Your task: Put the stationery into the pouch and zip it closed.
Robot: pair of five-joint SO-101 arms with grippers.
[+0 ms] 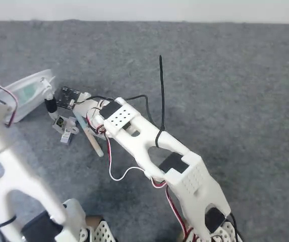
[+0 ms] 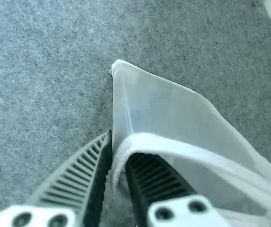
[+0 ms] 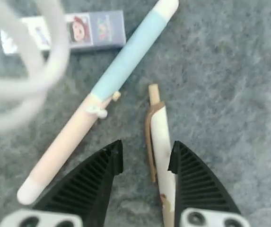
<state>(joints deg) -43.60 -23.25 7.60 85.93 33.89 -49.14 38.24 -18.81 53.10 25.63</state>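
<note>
A translucent white pouch stands propped up with its mouth held apart; my left gripper is shut on its white zipper rim. In the high view the pouch is at the far left. My right gripper is open low over the carpet, its fingers on either side of a cream pen with a brown clip. Beside it lies a longer blue and cream pen, seen too in the high view as a pen near the right arm's wrist. A small printed eraser lies beyond both pens.
Everything rests on a grey carpeted surface. A black upright cable tie and loose wires stick up from the right arm. A white looped cable hangs in front of the right wrist camera.
</note>
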